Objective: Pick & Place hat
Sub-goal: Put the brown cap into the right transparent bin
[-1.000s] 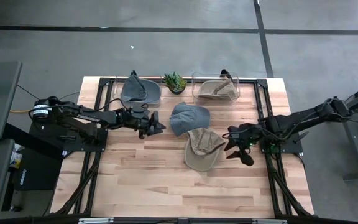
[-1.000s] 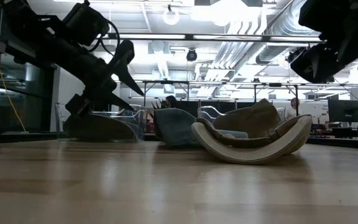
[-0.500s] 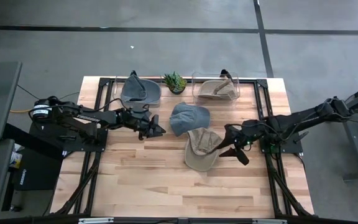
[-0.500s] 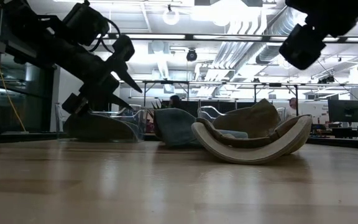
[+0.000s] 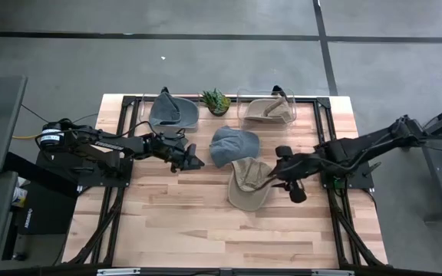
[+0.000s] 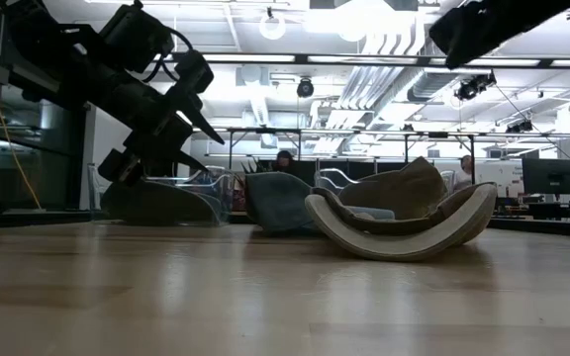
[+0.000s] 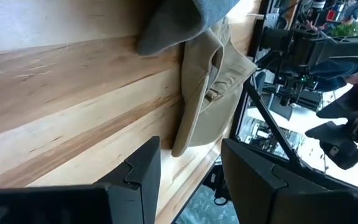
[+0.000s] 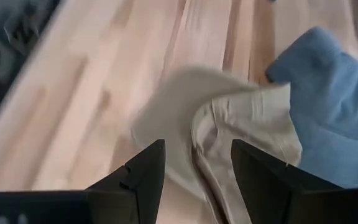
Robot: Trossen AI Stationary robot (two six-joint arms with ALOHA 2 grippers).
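A tan hat [image 5: 248, 185] lies upside down on the wooden table, resting on its crown, brim curled up [image 6: 404, 222]. A blue-grey hat [image 5: 232, 144] lies just behind it, touching its far edge. My right gripper [image 5: 269, 179] hangs open above the tan hat's right side [image 8: 241, 118], clear of it, its fingers slanting down. My left gripper [image 5: 196, 161] stands open above the table, left of the blue-grey hat, and holds nothing; its wrist view looks along the boards at both hats [image 7: 204, 93].
Two clear bins stand at the table's far edge: the left one holds a grey hat [image 5: 173, 113], the right one a tan hat [image 5: 267, 110]. A small potted plant [image 5: 216, 100] stands between them. Bare boards [image 5: 206, 230] lie toward the near edge.
My right gripper has risen and moved toward the table's left, from beside the tan hat to over its right side, tipping and rolling as it went; it stays open. My left gripper has rolled about its own axis in place. The hats have not moved.
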